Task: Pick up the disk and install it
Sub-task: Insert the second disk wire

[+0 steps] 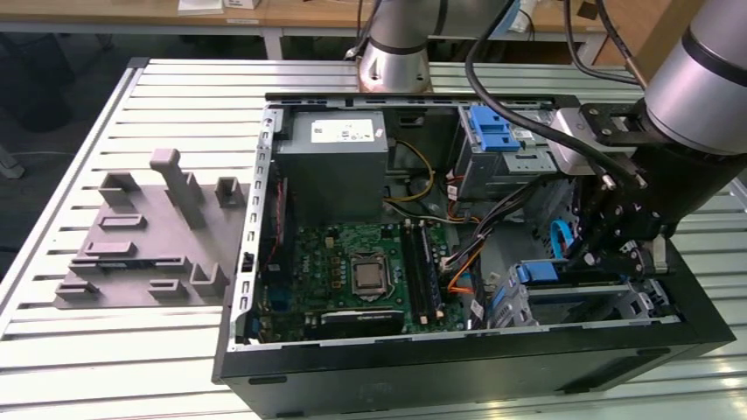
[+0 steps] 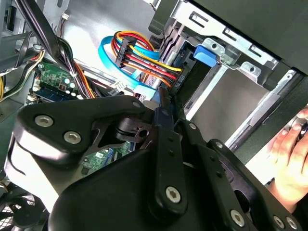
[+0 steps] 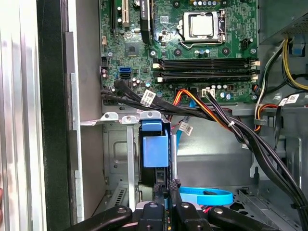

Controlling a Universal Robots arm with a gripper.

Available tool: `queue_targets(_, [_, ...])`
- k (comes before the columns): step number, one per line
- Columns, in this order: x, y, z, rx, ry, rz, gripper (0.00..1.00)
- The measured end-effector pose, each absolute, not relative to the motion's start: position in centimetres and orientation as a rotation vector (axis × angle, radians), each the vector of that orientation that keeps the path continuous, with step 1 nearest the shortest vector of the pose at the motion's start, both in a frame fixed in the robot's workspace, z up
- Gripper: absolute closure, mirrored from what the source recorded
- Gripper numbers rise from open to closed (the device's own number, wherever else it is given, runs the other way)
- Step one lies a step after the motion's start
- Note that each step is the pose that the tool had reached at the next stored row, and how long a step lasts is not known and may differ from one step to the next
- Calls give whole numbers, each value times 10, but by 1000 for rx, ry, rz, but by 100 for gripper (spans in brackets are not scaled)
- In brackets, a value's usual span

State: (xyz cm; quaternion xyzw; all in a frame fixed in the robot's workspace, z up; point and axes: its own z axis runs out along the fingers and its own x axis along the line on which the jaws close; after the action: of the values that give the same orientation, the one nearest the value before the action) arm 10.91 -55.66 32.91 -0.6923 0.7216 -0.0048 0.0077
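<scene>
Logged one flat rectangular silver hard disk [image 3: 155,149] with blue plastic rails, stood on edge at the mouth of a grey sheet-metal drive cage [image 3: 115,159], partly entered and not judged seated. Found the black two-fingered tool [image 3: 165,187] drawn narrow and, as far as could be judged, clamped on the disk's near edge. Placed both inside an open black computer case [image 1: 467,385] lying on a pale slatted metal table [image 1: 175,96], at the exterior view's right, with a green circuit board [image 3: 192,57] deeper in the case. Noted a bundle of black and coloured cables [image 3: 231,125] running close past the cage mouth, and a loose flat blue cable [image 3: 207,195] looped just beside the tool. Noted also a person's hand [image 2: 288,149] resting at the case wall near the cage. Listed a grey moulded fixture block [image 1: 152,236] on the table, well apart from the case. Assessed hazards as follows: jamming of the rails if pushed in tilted against the cage guides; slipping of the disk from so narrow a hold on its edge; snagging or pinching of the nearby cables between disk and cage; contact with the hand if the arm swung toward the case wall.
</scene>
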Motion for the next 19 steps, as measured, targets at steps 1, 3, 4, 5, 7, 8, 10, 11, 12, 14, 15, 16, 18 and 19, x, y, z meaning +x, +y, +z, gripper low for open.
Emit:
queue_targets(1, [109, -557, 329, -2164, 2256, -15, 84])
queue_targets(3, [109, -557, 329, -2164, 2256, -15, 84])
queue_targets(4, [109, -557, 329, -2164, 2256, -15, 84])
queue_targets(5, [109, -557, 329, -2164, 2256, -15, 84])
queue_targets(7, [109, -557, 329, -2164, 2256, -15, 84])
queue_targets(8, [109, -557, 329, -2164, 2256, -15, 84])
queue_targets(10, [109, -557, 328, -2164, 2255, -14, 83])
queue_targets(11, [109, -557, 328, -2164, 2255, -14, 76])
queue_targets(12, [109, -557, 329, -2164, 2255, -14, 76])
queue_targets(14, [109, -557, 329, -2164, 2256, -15, 76])
queue_targets(15, [109, -557, 329, -2164, 2256, -15, 76])
queue_targets(16, [109, -557, 330, -2164, 2256, -15, 76])
queue_targets(18, [109, -557, 330, -2164, 2256, -14, 75])
queue_targets(19, [109, -557, 330, -2164, 2256, -14, 70])
